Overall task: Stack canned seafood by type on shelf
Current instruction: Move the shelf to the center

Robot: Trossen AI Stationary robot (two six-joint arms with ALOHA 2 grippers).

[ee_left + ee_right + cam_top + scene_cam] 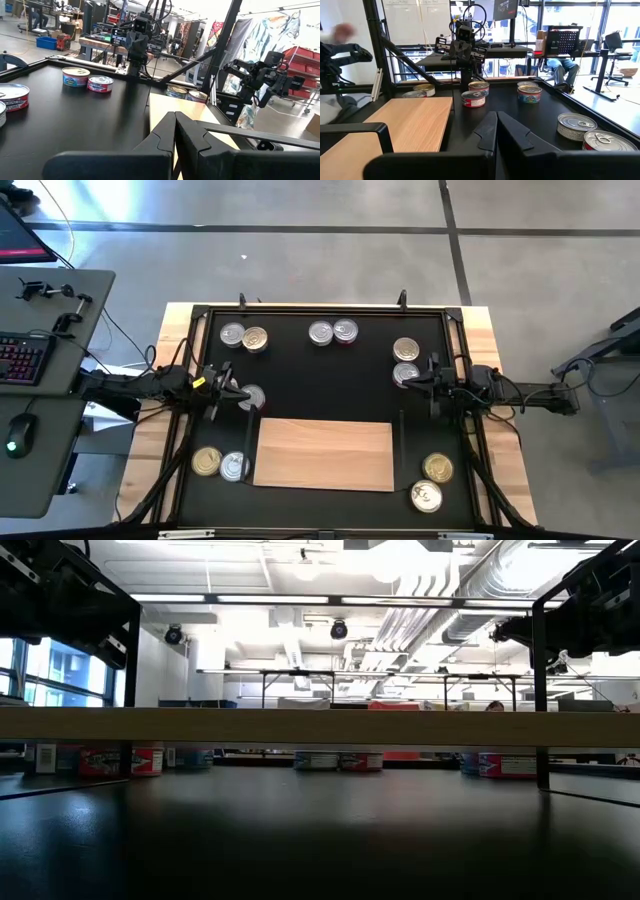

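Shelf [320, 727] edge hides tins [338, 760] upper halves, low view.

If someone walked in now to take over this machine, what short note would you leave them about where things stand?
Left gripper: shut, holding nothing, at the mat's left side beside two tins.
Right gripper: shut, holding nothing, at the right side near two tins.
Shelf: bare wood board at the mat's near middle, nothing on it.
Tins: pairs at far left, far middle, near left and near right, all flat on the mat.
Done: nothing stacked yet.
Left: sort every tin by type and stack them on the shelf.
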